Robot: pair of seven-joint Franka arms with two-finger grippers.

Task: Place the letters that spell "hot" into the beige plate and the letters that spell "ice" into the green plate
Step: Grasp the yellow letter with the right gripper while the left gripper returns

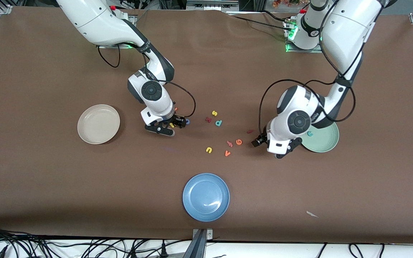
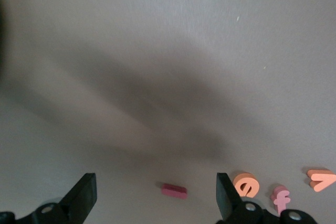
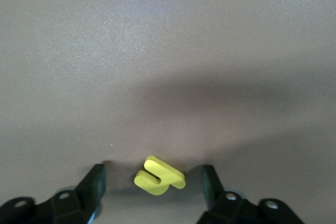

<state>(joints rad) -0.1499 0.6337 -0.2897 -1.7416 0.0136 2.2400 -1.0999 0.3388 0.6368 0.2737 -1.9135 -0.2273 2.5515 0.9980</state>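
My right gripper [image 1: 172,125] stands low over the table, open, with the yellow h [image 3: 159,175] lying between its fingers [image 3: 94,184] and a gap on each side. The blue o [image 1: 188,122] and the orange t [image 1: 176,108] lie close beside it. The beige plate [image 1: 98,124] holds nothing. My left gripper [image 1: 268,143] hangs open beside the green plate [image 1: 326,141], where the teal c [image 1: 310,133] lies. The dark red i [image 2: 174,191] shows on the table between its fingers [image 2: 84,198], with the orange e [image 2: 245,184] next to it.
A blue plate [image 1: 206,196] sits nearest the front camera. Loose letters lie mid-table: yellow s [image 1: 214,113], dark red k [image 1: 208,119], teal p [image 1: 219,123], pink f [image 1: 229,144], orange v [image 1: 227,153] and yellow u [image 1: 209,150]. A paper scrap [image 1: 312,214] lies near the front edge.
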